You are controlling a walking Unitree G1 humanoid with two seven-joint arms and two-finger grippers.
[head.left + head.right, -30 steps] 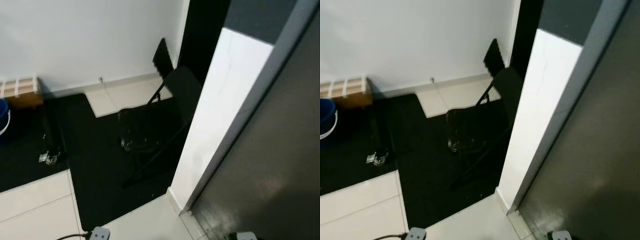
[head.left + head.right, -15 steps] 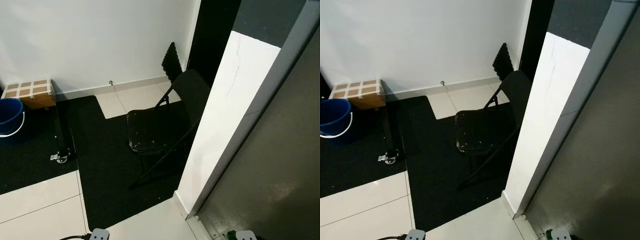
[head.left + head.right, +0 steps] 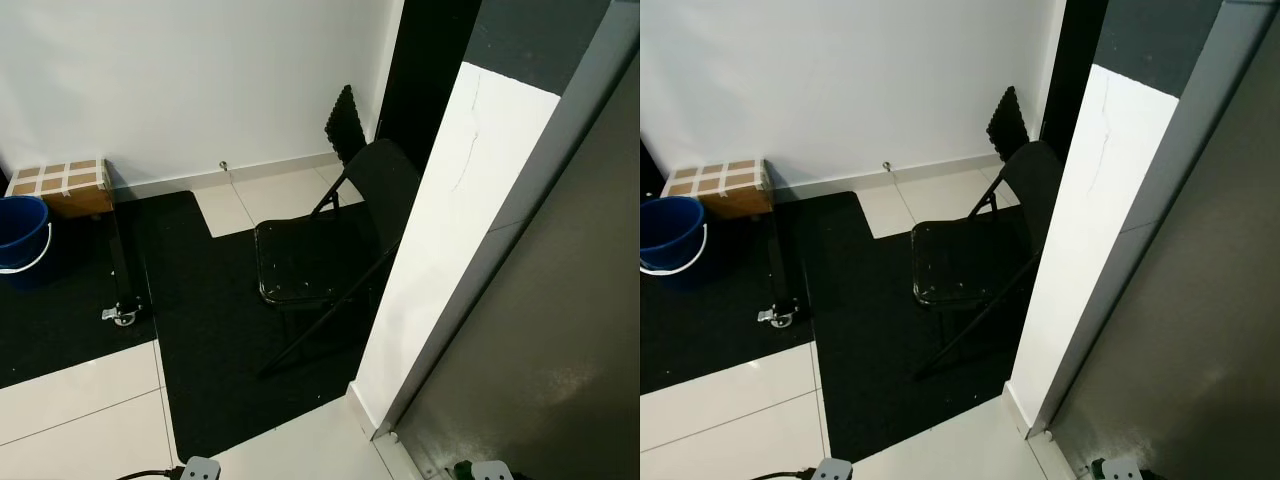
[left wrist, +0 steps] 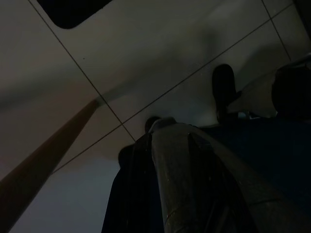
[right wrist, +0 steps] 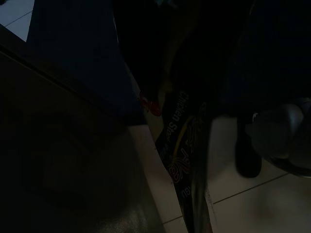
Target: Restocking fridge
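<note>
Black folding chair stands beside white pillar.

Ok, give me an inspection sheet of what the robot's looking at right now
Surface: white floor tiles with a black mat laid over them.
Job's things: dark fridge door at the right; a printed packet in the right hand, dim.
Clutter: black folding chair on the mat; blue bucket; taped cardboard box by the wall.
Hands: left hand hangs over tiles, holding a grey cylinder.
Cables: a cable into a grey part of the left arm.
Surroundings: white wall, white pillar.
</note>
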